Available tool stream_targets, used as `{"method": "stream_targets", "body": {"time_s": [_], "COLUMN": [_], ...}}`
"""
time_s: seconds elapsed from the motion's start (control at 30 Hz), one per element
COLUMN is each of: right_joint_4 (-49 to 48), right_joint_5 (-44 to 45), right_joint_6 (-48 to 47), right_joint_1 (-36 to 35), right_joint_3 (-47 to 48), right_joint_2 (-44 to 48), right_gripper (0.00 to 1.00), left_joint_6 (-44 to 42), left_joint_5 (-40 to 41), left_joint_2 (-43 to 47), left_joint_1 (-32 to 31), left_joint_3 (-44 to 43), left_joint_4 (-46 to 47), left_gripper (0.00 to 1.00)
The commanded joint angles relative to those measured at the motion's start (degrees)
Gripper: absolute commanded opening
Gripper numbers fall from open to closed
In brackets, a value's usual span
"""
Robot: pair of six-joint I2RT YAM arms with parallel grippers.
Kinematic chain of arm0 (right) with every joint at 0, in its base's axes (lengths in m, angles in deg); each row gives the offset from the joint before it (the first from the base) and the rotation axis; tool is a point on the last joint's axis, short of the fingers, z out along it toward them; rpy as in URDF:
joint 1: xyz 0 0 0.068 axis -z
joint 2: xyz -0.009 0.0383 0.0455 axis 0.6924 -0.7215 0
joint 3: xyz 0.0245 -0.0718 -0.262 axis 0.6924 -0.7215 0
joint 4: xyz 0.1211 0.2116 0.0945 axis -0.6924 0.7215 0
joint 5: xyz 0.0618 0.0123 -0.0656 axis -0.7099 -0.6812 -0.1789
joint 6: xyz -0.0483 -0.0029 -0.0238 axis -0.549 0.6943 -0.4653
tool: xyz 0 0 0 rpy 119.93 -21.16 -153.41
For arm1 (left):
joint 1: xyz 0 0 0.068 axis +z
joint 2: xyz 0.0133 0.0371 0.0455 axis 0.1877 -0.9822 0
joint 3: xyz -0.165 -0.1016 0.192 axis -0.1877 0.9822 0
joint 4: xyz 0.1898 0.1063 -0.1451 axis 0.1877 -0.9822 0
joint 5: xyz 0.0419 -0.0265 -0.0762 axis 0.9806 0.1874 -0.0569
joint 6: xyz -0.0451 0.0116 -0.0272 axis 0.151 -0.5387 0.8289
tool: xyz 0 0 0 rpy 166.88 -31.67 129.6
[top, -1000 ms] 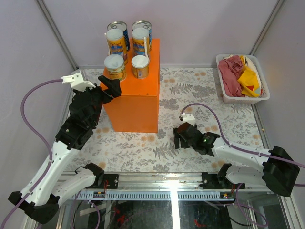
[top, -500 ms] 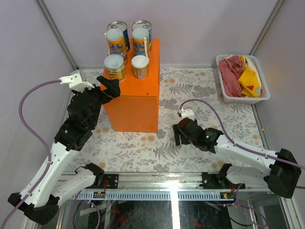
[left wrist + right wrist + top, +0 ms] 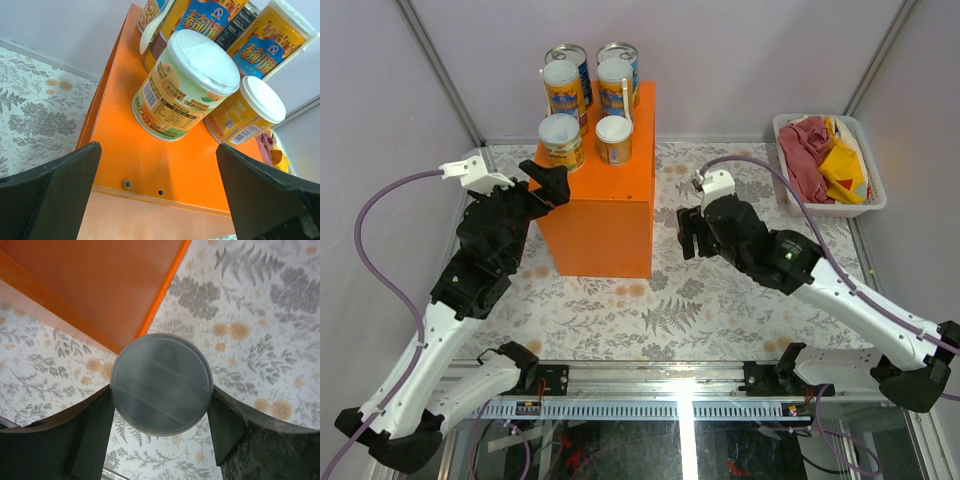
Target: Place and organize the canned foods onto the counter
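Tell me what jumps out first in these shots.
A bright orange counter stands left of centre on the floral table, six cans clustered on its top. Beside it, the right gripper clamps a round grey-faced object, perhaps another can. The left gripper hangs open at the counter's left edge.

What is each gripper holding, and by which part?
Right gripper clamps a round grey-ended object, likely a can, by its opposite sides; left gripper is open, holding nothing.

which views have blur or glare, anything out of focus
Left wrist: cans crisp, near fingers soft; right wrist: grey disc hazy and streaked, floral table sharper; top external: bright glare on the front rail.
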Motion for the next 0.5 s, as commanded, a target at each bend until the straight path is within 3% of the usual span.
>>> {"method": "stream_targets", "body": {"time_s": [0.0,0.47], "right_joint_4": [1.59,10.76], "right_joint_5": [2.99,0.13], "right_joint_6": [-5.9,-10.65], "right_joint_1": [-0.51,-0.54], "right_joint_3": [12.17,39.66], "right_joint_2": [-2.26,-12.57], "right_gripper": [0.51,0.5], "left_joint_6": [0.29,-0.37], "left_joint_5": [0.22,0.72], "left_joint_2": [0.97,1.81], "left_joint_1": [-0.14,-0.1], "left_joint_3": [-0.26,-0.15], "left_joint_4": [3.46,3.74], "left_gripper": [0.99,0.99]}}
